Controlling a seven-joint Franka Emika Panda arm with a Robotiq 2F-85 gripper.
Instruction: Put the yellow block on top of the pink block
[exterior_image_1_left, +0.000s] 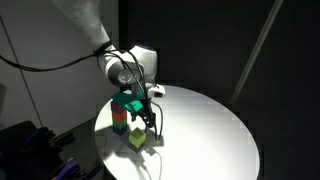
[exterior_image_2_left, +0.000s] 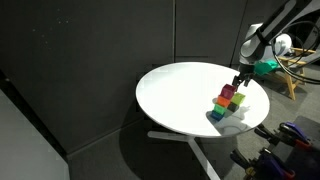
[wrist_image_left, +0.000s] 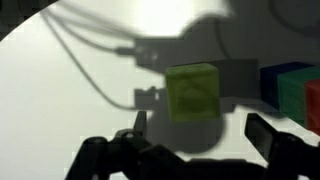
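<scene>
The yellow block (wrist_image_left: 193, 92) is a pale yellow-green cube standing alone on the white table, and it shows in both exterior views (exterior_image_1_left: 136, 139) (exterior_image_2_left: 217, 114). My gripper (wrist_image_left: 200, 135) is open and empty, its two fingers spread on either side just short of the cube, not touching it. In the exterior views the gripper (exterior_image_1_left: 151, 122) (exterior_image_2_left: 240, 80) hangs low over the cluster of cubes. The pink block (exterior_image_2_left: 231, 92) is a magenta cube in that cluster, beside the yellow block. It does not show in the wrist view.
Blue (wrist_image_left: 285, 72), green (wrist_image_left: 291, 97) and red-orange (wrist_image_left: 313, 108) cubes stand close by at the wrist view's right edge. The magenta cube (exterior_image_1_left: 126, 101) tops the stack. The round white table (exterior_image_1_left: 210, 130) has its edge near the cubes (exterior_image_2_left: 262, 112).
</scene>
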